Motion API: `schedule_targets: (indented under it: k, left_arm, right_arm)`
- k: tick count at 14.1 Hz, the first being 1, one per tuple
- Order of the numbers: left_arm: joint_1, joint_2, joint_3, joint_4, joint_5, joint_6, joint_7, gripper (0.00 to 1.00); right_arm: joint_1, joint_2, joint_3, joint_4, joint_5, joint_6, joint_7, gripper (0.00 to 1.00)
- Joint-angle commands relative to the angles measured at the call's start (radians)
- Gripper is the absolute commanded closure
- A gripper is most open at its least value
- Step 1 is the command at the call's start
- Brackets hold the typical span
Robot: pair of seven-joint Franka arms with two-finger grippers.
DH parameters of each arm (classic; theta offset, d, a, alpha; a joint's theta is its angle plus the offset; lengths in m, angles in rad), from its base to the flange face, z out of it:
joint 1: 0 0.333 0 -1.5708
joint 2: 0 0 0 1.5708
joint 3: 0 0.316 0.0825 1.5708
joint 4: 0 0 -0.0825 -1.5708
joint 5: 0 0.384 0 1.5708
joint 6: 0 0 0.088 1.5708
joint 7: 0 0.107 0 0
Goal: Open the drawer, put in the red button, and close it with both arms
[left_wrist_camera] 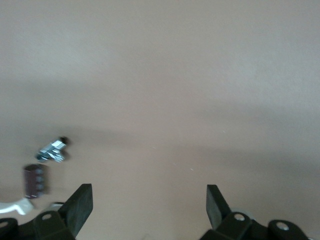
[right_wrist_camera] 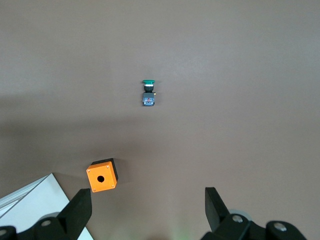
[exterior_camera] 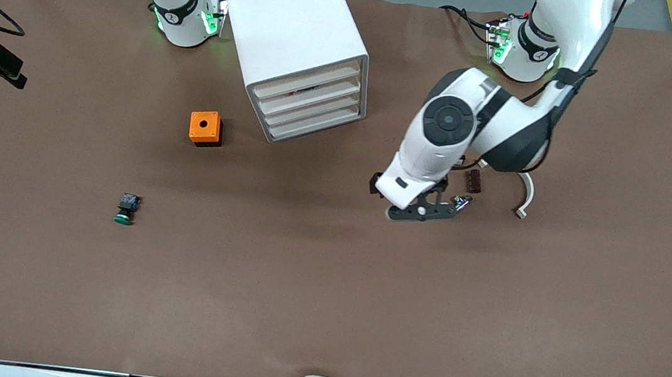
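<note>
Green button (exterior_camera: 125, 210) is lying nearest, toward the right arm's end of the desk (exterior_camera: 322, 313). Left pincer (exterior_camera: 426, 210) is hanging open and empty over bare desk. Right pincer (right_wrist_camera: 147, 206) is hovering open, high over the desk, left of the orange box (right_wrist_camera: 102, 176). Drawer (exterior_camera: 311, 98) is sitting flush with the other 3. Red button is showing nowhere on the desk. It is probably lying inside, so closing looks done, and both arms are likely needing only to back away.
</note>
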Motion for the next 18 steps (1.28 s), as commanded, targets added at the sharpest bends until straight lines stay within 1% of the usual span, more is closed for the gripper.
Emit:
schedule_targets:
  k: [1, 2, 6, 8, 10, 11, 12, 14, 15, 16, 17, 18]
  left_arm:
    - [0.059, -0.041, -0.01, -0.011, 0.016, -0.052, 0.065, 0.0]
    - [0.084, -0.055, -0.011, -0.013, 0.016, -0.063, 0.088, 0.0]
    - [0.185, -0.1, -0.011, -0.011, 0.015, -0.088, 0.206, 0.0]
    - [0.254, -0.133, -0.014, -0.014, 0.012, -0.111, 0.307, 0.0]
    - [0.346, -0.179, -0.019, -0.02, -0.004, -0.134, 0.438, 0.0]
    - [0.369, -0.214, -0.012, -0.036, -0.046, -0.134, 0.494, 0.0]
    - [0.375, -0.233, -0.001, -0.037, -0.057, -0.135, 0.523, 0.0]
    - [0.372, -0.256, 0.004, -0.04, -0.057, -0.135, 0.514, 0.0]
    - [0.374, -0.262, 0.007, -0.057, -0.057, -0.135, 0.514, 0.0]
    - [0.374, -0.303, 0.04, -0.103, -0.068, -0.135, 0.534, 0.0]
    - [0.365, -0.334, 0.085, -0.128, -0.079, -0.129, 0.548, 0.0]
    - [0.36, -0.348, 0.099, -0.134, -0.08, -0.129, 0.572, 0.0]
  right_arm:
    - [0.079, -0.001, -0.069, 0.016, -0.011, -0.013, 0.005, 0.0]
    - [0.091, -0.004, -0.086, 0.016, -0.008, -0.012, 0.005, 0.0]
    - [0.078, -0.004, -0.085, 0.017, 0.004, -0.012, 0.004, 0.0]
    - [0.076, -0.006, -0.085, 0.016, 0.006, -0.009, 0.004, 0.0]
    - [0.059, -0.007, -0.083, 0.016, 0.006, -0.009, -0.002, 0.0]
    - [0.059, -0.009, -0.083, 0.016, 0.006, -0.009, -0.002, 0.0]
    - [0.059, -0.01, -0.083, 0.011, 0.004, -0.012, -0.004, 0.0]
    - [0.059, -0.012, -0.083, 0.008, 0.006, 0.004, -0.004, 0.0]
    - [0.061, -0.011, -0.083, 0.01, 0.004, 0.017, 0.004, 0.0]
    - [0.053, -0.01, -0.083, 0.013, 0.006, 0.02, 0.005, 0.0]
    - [0.033, -0.001, -0.082, 0.017, 0.008, 0.02, 0.002, 0.0]
    - [0.032, 0.003, -0.083, 0.019, 0.014, 0.024, 0.004, 0.0]
